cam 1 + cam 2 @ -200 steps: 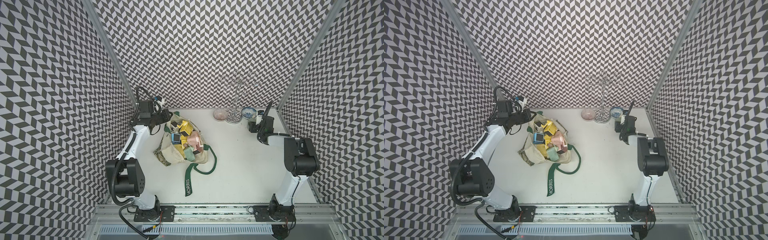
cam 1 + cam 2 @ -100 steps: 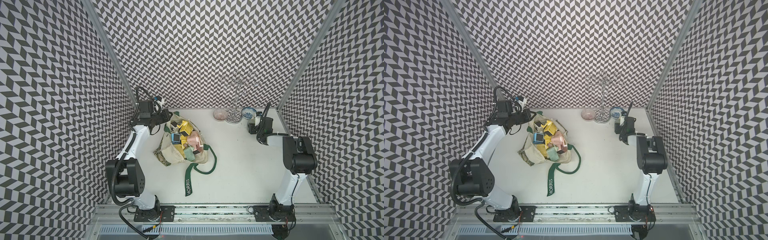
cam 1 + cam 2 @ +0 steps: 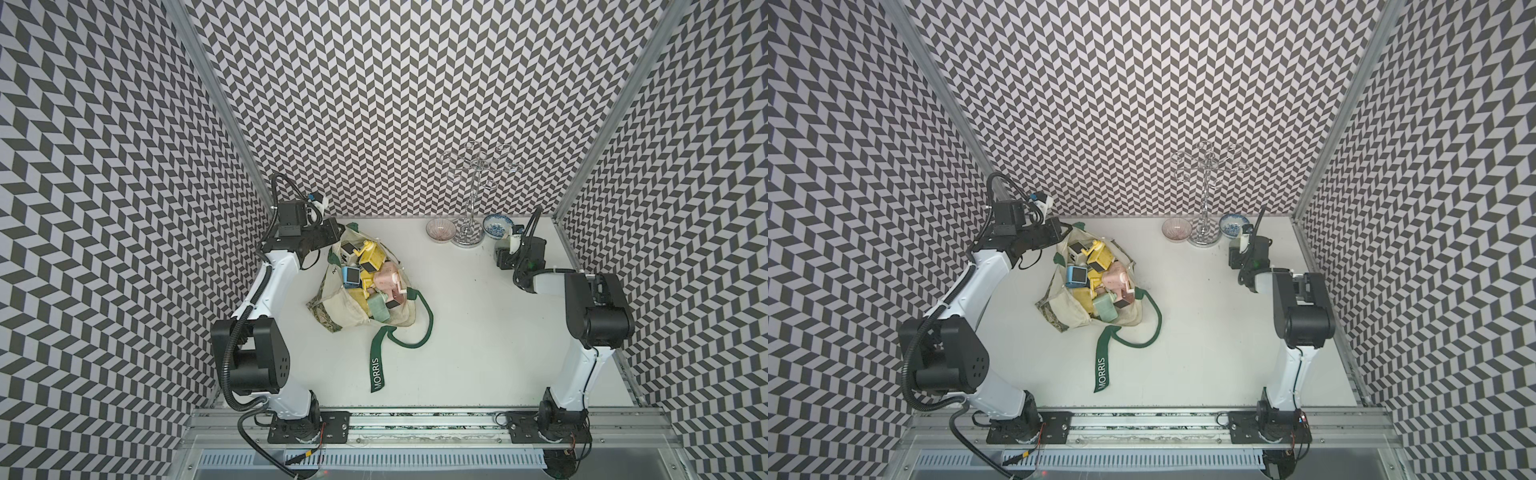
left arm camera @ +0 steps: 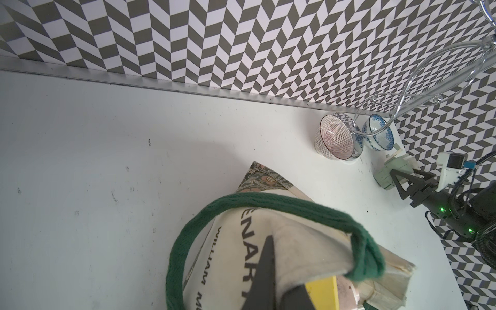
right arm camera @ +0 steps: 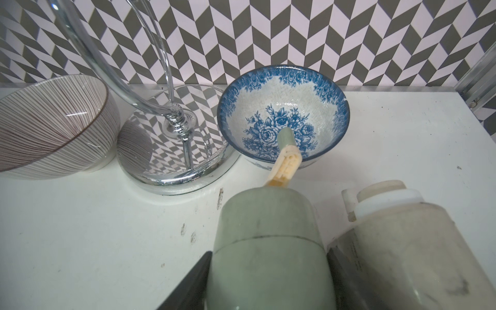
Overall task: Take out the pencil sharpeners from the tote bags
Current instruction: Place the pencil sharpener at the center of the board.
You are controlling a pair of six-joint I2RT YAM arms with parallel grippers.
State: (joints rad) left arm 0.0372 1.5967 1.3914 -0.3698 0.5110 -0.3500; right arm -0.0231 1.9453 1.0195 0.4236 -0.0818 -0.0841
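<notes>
A white tabletop (image 3: 478, 353) seen from above, with two robot arms mounted along its near edge.

Nearest the arm bases, a dark green strap (image 3: 376, 365) lettered MORRIS lies flat. Just behind it the cream bag (image 3: 345, 307) is slumped open. The sharpeners (image 3: 371, 259) are piled inside in yellow, pink, blue and green.

The left end effector (image 3: 334, 240) is at the bag's far rim, closed on the cream canvas beside a green strap loop. A yellow sharpener (image 4: 322, 292) lies right against its fingers.

Well apart from the bag, the right end effector (image 5: 269, 271) is low over the tabletop. Its jaws stand either side of a green sharpener (image 5: 268, 220), which is outside the bag. Whether they press on it cannot be told. A pale sharpener (image 5: 397, 236) sits just beside the jaws.

Just beyond this end effector is a blue bowl (image 5: 281, 68), and the green sharpener's crank points at it. Next to that bowl stands a chrome stand (image 5: 174, 182) on a mirrored base, then a striped bowl (image 5: 53, 120). A chevron wall (image 3: 395, 104) closes the back.
</notes>
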